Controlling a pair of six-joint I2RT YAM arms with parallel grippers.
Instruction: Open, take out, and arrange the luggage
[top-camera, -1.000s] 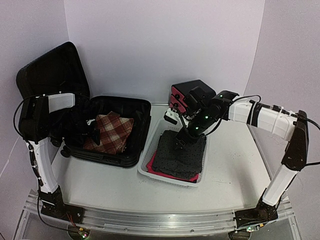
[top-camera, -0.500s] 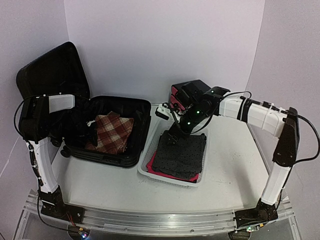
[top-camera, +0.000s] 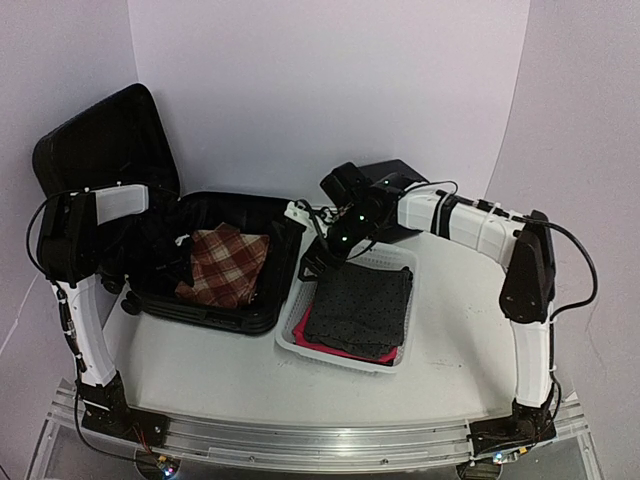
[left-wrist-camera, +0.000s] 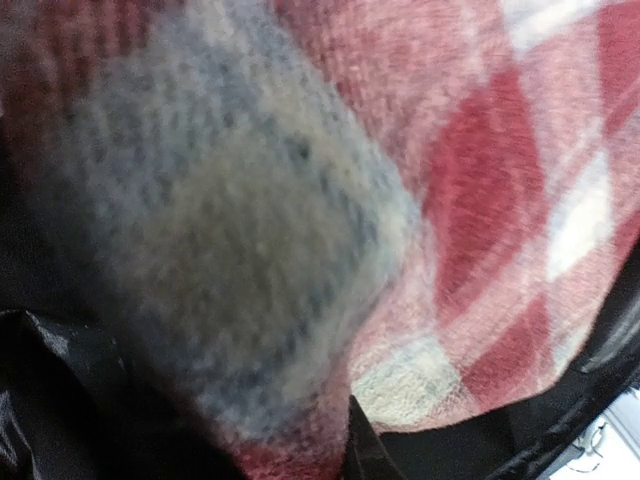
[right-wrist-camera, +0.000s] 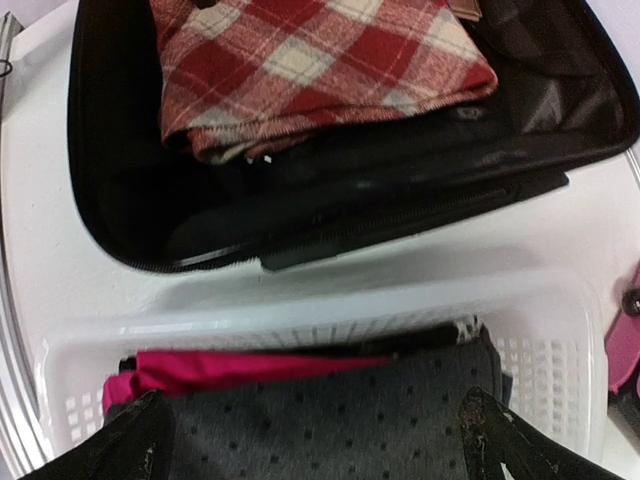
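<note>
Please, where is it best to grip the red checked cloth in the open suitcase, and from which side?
Probably its left edge, from above. The red checked cloth lies flat and folded in the open luggage, whose walls block any sideways approach; the stacked layers at an edge give something to pinch.

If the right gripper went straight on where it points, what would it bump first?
Probably the grey dotted cloth in the white basket, lying right between the right gripper's open fingers.
</note>
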